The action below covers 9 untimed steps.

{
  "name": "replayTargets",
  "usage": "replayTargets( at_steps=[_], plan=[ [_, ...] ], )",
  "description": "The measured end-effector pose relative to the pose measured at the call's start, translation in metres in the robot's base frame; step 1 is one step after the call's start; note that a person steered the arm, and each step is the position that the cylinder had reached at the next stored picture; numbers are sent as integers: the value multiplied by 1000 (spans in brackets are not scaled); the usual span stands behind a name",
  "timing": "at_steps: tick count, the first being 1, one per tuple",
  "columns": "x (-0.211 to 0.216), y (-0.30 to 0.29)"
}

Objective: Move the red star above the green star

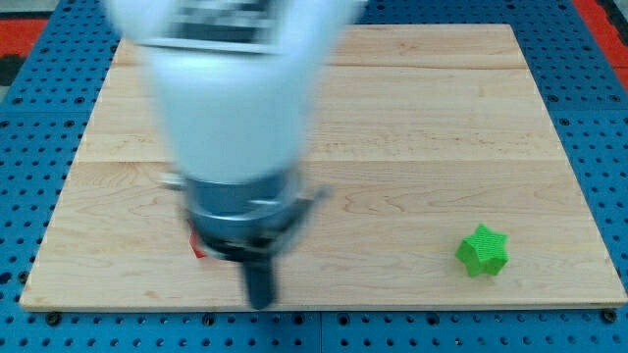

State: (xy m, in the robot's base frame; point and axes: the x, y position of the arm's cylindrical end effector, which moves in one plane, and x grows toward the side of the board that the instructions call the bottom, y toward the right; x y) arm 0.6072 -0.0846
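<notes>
The green star [482, 250] sits on the wooden board near the view's bottom right. Only a small red sliver of the red star [198, 249] shows at the left edge of the arm's dark collar, near the view's bottom left; the rest is hidden behind the arm. My tip [260, 301] is the lower end of the dark rod, near the board's bottom edge, just right of and below the red sliver. Whether it touches the red star cannot be told. The tip is far to the left of the green star.
The blurred white arm body [235, 88] fills the view's upper left and hides part of the board [412, 127]. A blue perforated surface [29, 118] surrounds the board on all sides.
</notes>
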Motion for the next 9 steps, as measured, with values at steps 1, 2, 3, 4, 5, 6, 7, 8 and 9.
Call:
replayTargets(
  at_steps=[1,2,3,4,5,6,7,8,9],
  plan=[
    [-24,-74],
    [-46,-49],
    [-65,-23],
    [-99,18],
    [-113,51],
    [-118,97],
    [-118,147],
    [-132,154],
    [-118,173]
  ],
)
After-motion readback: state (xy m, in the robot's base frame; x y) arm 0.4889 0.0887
